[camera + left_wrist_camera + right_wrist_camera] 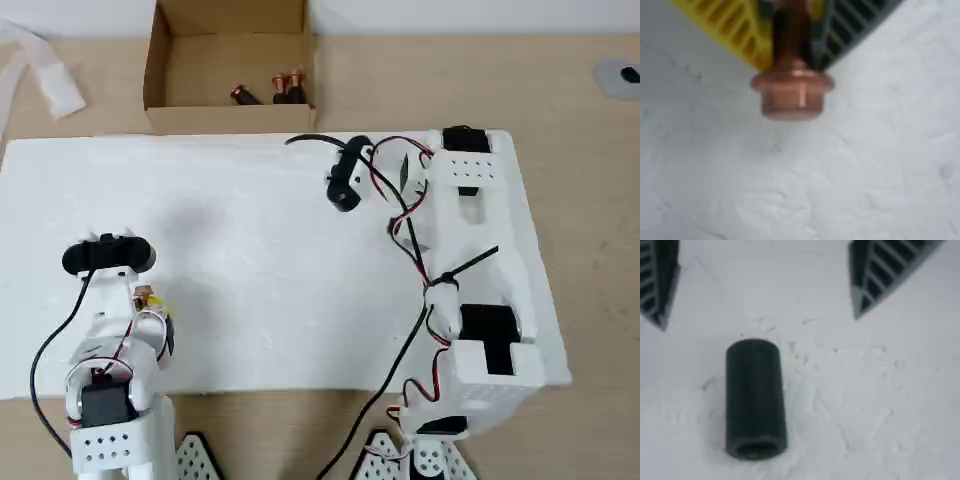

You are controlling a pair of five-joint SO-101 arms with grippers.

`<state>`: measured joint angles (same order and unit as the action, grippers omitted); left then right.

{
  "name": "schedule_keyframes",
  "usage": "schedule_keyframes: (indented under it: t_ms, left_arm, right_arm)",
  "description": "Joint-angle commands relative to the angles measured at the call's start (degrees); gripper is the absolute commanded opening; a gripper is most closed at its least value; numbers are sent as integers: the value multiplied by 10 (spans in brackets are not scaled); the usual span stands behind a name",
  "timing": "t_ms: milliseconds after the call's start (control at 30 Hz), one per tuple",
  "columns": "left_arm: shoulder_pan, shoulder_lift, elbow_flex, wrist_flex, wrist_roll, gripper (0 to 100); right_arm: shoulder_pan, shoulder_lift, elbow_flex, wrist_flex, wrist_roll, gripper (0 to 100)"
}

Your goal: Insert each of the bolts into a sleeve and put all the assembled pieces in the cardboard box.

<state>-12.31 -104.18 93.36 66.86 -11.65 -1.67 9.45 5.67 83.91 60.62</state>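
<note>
White foam sheet (260,270) covers most of the table (590,200). At 12 o'clock sits the cardboard box (160,70) w/ a few copper-and-black pieces (270,92) inside. At 1–2 o'clock, the right gripper (760,320) is spread wide, holding nothing. The black sleeve (756,397) lies on its side on the foam nearby, not touching. At 8 o'clock, the left gripper (790,55) clamps a copper bolt (792,95) by the shank, head sticking out.
</note>
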Motion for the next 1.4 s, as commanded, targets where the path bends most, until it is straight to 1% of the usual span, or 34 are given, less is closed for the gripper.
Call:
schedule_keyframes:
  t_ms: [0,233,467,867,1033,1167,1233,1367]
  left_arm:
    - [-5,-4,-3,-8,-4,9]
    - [-8,-4,-3,-8,-4,9]
    - [-8,-4,-3,-8,-4,9]
    - [-8,-4,-3,-8,-4,9]
    - [-8,-4,-3,-8,-4,9]
    - [-8,-4,-3,-8,-4,9]
    - [-8,-4,-3,-8,-4,9]
    - [-8,-4,-3,-7,-4,9]
  right_arm:
    - [-9,7,-5,-9,17,281]
    - [-10,49,-5,-43,24,281]
    - [-27,96,-13,-60,24,281]
    - [-30,156,-54,-52,24,281]
    - [-34,160,-55,-9,49,281]
    - [-30,159,-55,-5,49,278]
    - [-29,160,-54,-5,48,249]
    - [-31,160,-51,-5,48,157]
